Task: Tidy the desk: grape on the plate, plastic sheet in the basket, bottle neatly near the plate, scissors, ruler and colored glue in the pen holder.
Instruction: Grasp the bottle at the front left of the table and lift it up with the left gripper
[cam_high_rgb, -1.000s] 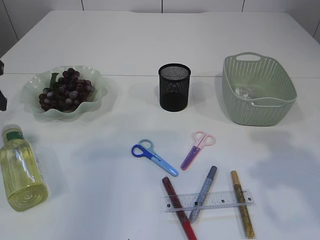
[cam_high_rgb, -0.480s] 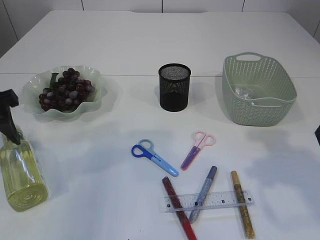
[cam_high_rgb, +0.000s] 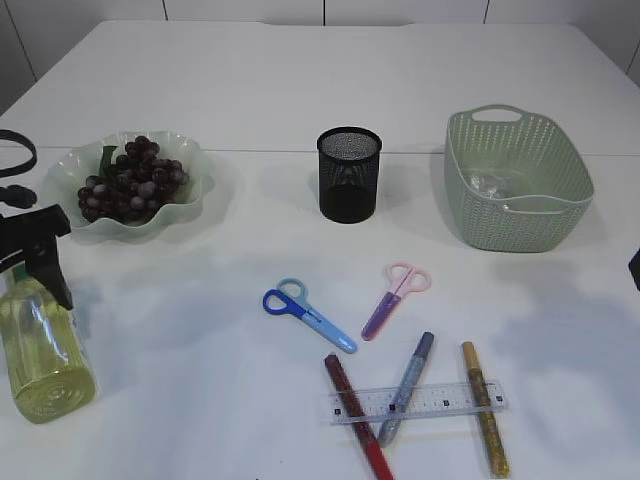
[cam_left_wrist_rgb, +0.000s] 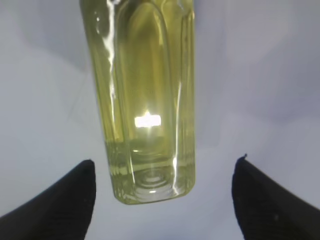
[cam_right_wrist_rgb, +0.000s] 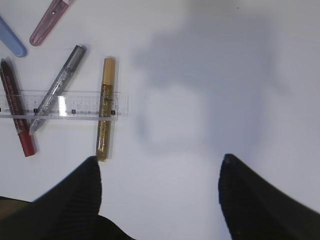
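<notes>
1. The bottle (cam_high_rgb: 42, 345) lies on its side at the lower left of the exterior view, on the white bench (cam_high_rgb: 300, 80), with its base toward the camera and its neck toward the plate (cam_high_rgb: 190, 205).
2. It is clear plastic filled with yellow liquid, so I judge it rather heavy, and its smooth wall may be slippery. It looks stiff enough, but a strong squeeze could dent it.
3. The body has flat sides and ribs, seen well in the left wrist view, so I think the best hold is across the middle of the body, not on the neck.
4. The left gripper (cam_left_wrist_rgb: 162, 200) hangs over the bottle with its fingers spread wide, one on each side of the base, not touching it.
5. The right gripper (cam_right_wrist_rgb: 160, 195) is also spread and holds nothing; it hangs over bare bench at the right, near the gold glue (cam_right_wrist_rgb: 105, 107).
6. The grape (cam_high_rgb: 130, 180) is already on the plate at the upper left.
7. The basket (cam_high_rgb: 520, 215) at the upper right seems to have something clear inside; I cannot tell surely that it is the sheet.
8. The blue scissors (cam_high_rgb: 305, 313), pink scissors (cam_high_rgb: 392, 298), ruler (cam_high_rgb: 415, 402), red glue (cam_high_rgb: 355, 412) and silver glue (cam_high_rgb: 407, 385) lie low in the middle, outside the holder (cam_high_rgb: 349, 175).
</notes>
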